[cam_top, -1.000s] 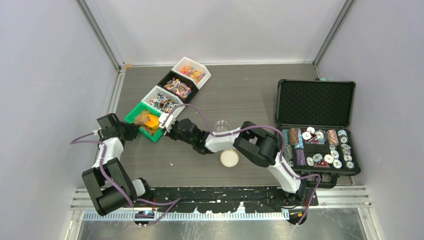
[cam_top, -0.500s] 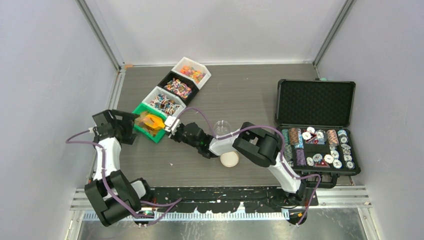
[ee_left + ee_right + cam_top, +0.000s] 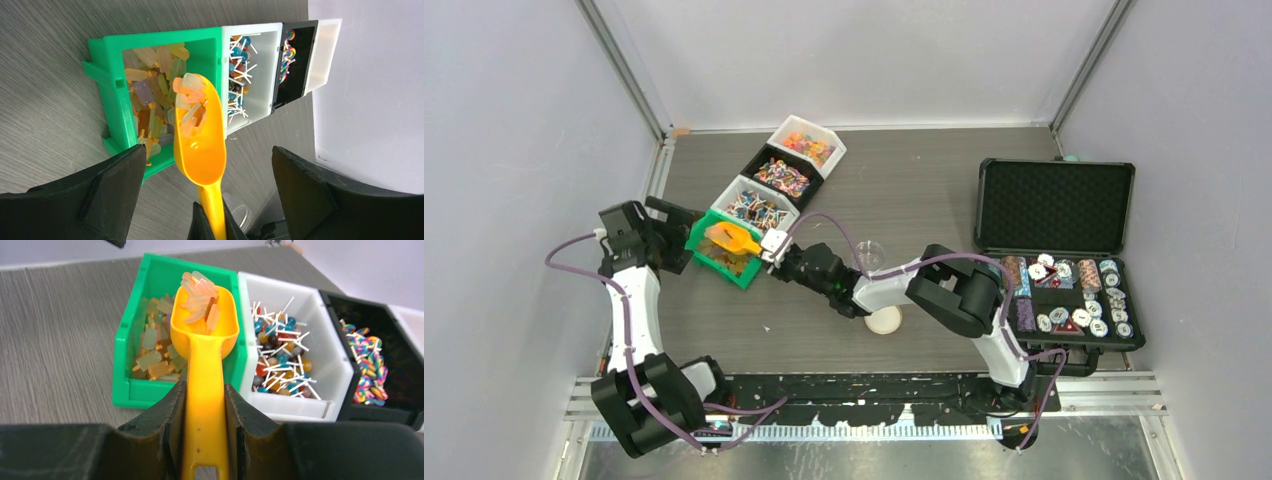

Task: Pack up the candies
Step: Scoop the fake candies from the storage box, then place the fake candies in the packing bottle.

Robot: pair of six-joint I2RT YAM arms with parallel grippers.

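Note:
My right gripper (image 3: 774, 247) (image 3: 205, 390) is shut on the handle of the orange scoop (image 3: 729, 238) (image 3: 205, 340) (image 3: 200, 145). The scoop's bowl hangs over the green bin (image 3: 742, 278) (image 3: 122, 350) (image 3: 107, 75) with a small heap of pale orange candies (image 3: 200, 300) (image 3: 192, 100) in it. More orange-yellow candies (image 3: 152, 355) (image 3: 150, 90) lie in the bin. Left of the bin, my left gripper (image 3: 679, 237) (image 3: 207, 150) stands wide open and faces it, holding nothing.
Behind the green bin run a white bin of lollipops (image 3: 752, 205) (image 3: 282, 360), a black bin of swirled ones (image 3: 781, 176) and another white bin (image 3: 807, 144). A clear cup (image 3: 869, 250) and a round white lid (image 3: 884, 319) lie by the right arm. An open black case of poker chips (image 3: 1059, 270) sits right.
My left gripper has opened, let go of the green bin and risen. The right gripper has carried the scoop a little higher, above the bin.

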